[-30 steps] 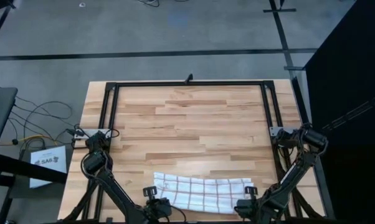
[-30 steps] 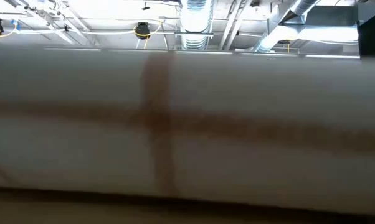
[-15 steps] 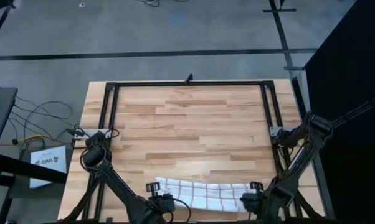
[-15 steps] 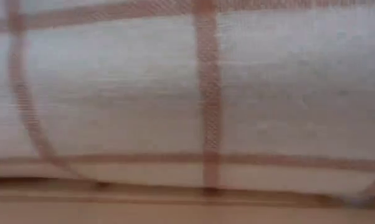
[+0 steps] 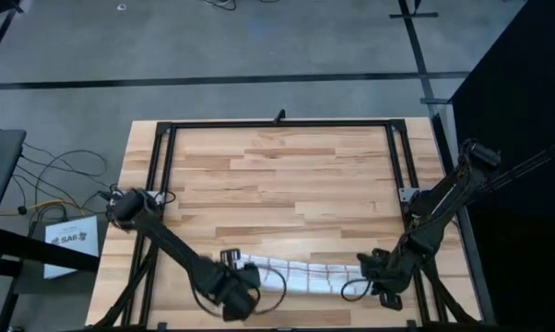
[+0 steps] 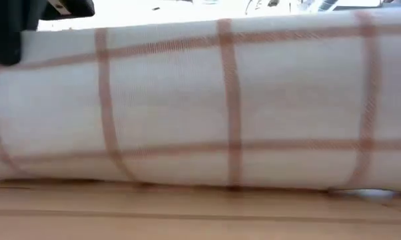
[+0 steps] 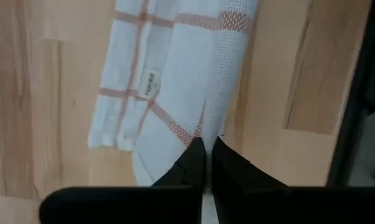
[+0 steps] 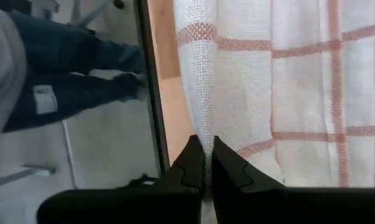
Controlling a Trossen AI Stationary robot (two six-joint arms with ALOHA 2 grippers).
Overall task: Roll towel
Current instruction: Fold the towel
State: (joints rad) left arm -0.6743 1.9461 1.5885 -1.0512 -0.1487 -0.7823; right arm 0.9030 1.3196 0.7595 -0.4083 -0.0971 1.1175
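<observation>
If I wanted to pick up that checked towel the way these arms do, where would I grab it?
By its two short ends, one hand each, coming in from the outer sides. The towel lies as a long narrow band near the table's front edge, so its ends stick out free. The left gripper and right gripper each pinch a thin hem there, jaws closed on the cloth.

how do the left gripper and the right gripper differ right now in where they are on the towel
The left gripper pinches the towel at its left end; the right gripper pinches its right end. The left arm reaches in from the table's left edge, the right arm from the right edge. Both grippers are shut on a thin fold of cloth, near the table's front edge.
</observation>
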